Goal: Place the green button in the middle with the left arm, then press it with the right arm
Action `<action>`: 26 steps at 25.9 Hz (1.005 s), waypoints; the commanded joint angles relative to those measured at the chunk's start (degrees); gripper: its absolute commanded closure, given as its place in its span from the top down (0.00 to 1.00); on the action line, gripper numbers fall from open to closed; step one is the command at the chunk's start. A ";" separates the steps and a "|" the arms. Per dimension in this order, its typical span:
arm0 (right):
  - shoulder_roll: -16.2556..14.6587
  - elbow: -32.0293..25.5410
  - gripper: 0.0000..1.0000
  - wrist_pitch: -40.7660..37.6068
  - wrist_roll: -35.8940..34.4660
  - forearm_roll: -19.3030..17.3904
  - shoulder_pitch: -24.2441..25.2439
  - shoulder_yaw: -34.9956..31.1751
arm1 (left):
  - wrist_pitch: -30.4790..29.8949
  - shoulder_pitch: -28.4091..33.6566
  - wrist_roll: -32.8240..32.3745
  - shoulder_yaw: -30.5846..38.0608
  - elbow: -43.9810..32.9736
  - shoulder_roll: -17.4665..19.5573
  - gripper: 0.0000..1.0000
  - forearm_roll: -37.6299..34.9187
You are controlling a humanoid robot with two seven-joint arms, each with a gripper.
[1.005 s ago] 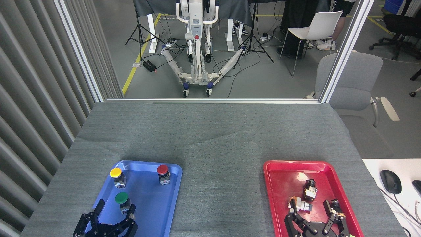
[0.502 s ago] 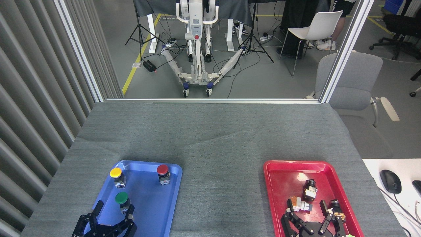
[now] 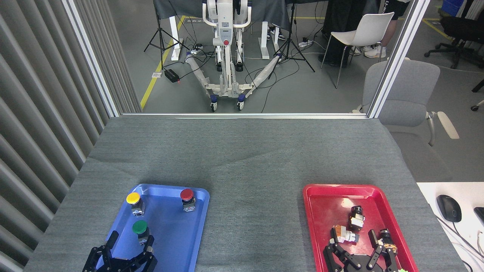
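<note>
Green button (image 3: 140,227) upright in blue tray (image 3: 177,241), between left gripper's (image 3: 131,242) spread jaws.

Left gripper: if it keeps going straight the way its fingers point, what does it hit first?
Most likely the green button. The left gripper is open over the near end of the blue tray, fingers pointing away from the robot, with the button's base just ahead between them. Its height above the tray is unclear from this one view.

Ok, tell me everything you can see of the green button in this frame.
The green button has a round, dark-green mushroom cap on a small black-and-silver boxy base. It stands upright, cap up, in the near part of the blue tray, nearer than the yellow and red buttons. The left hand, open, sits just short of it, one finger tip close by its base; contact cannot be told. It is not yet lifted.
</note>
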 commanded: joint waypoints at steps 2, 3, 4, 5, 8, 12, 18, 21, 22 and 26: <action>-0.02 -0.25 1.00 -0.69 -0.02 0.01 -0.01 0.01 | -0.01 0.00 0.08 0.01 0.00 0.00 1.00 0.00; 0.07 -0.52 1.00 -0.78 -0.02 0.01 -0.01 0.10 | -0.01 0.00 0.08 -0.08 0.00 0.00 1.00 0.00; 0.15 -0.69 1.00 -0.69 -0.02 0.01 -0.01 0.10 | -0.01 0.00 0.08 -0.08 0.00 -0.09 1.00 0.00; 0.42 -0.78 1.00 -0.78 -0.02 0.01 0.08 0.19 | -0.01 0.00 0.17 -0.08 0.00 -0.09 1.00 0.00; 0.59 -0.96 1.00 -0.69 -0.02 0.01 0.08 0.19 | -0.01 0.00 0.17 -0.08 0.00 -0.09 1.00 0.00; 0.59 -0.96 1.00 -0.69 -0.02 0.01 0.08 0.19 | -0.01 0.00 0.08 -0.08 0.00 -0.09 1.00 0.00; 0.51 -0.96 1.00 -0.69 -0.02 0.01 0.08 0.19 | -0.10 0.00 0.35 0.01 0.00 -0.18 1.00 0.00; 0.33 -0.96 1.00 -0.69 -0.02 0.01 0.16 0.19 | -0.10 0.00 0.35 0.01 -0.09 -0.18 1.00 0.08; 0.24 -0.96 1.00 -0.69 -0.02 0.10 0.16 0.10 | -0.10 0.00 0.35 0.01 -0.17 -0.18 1.00 0.00; 0.07 -0.87 1.00 -0.69 -0.02 0.10 0.08 0.01 | -0.01 0.00 0.35 -0.08 -0.09 -0.18 1.00 0.08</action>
